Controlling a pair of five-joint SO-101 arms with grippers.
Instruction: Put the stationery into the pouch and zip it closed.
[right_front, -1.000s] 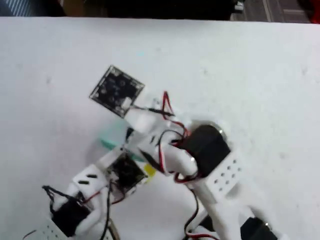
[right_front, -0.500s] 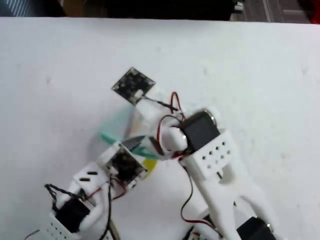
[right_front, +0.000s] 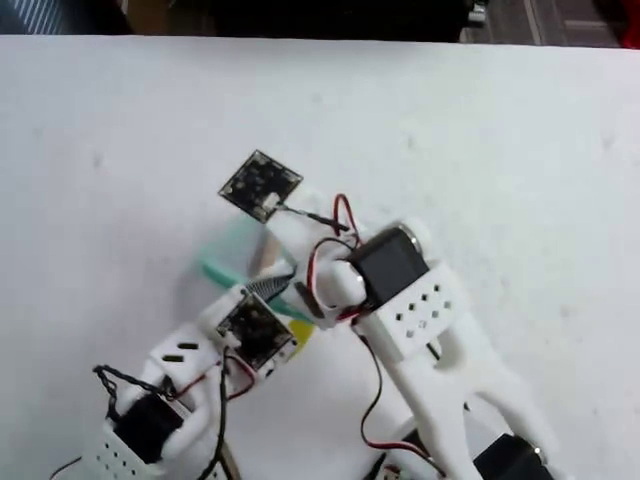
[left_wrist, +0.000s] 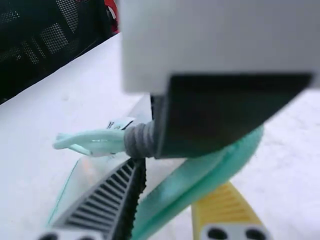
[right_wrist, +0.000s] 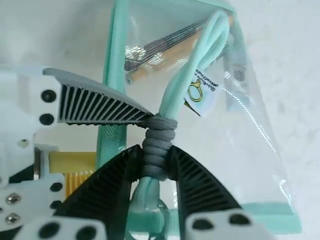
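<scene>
High view: right arm (right_front: 420, 310) overlaps pouch (right_front: 230, 256).

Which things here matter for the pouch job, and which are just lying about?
Job:
pouch
pull cord, clamped in the right pincer
pencil inside the pouch
left pincer, open around the pouch's green edge

Not the job:
paper tag on the cord
white table
black mesh thing beyond the table

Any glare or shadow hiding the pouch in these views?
Right wrist view: bright glints on the clear pouch, pens behind it readable. High view: faint shadow beside the pouch, table evenly bright. Left wrist view: even light, no glare on the cord.
</scene>
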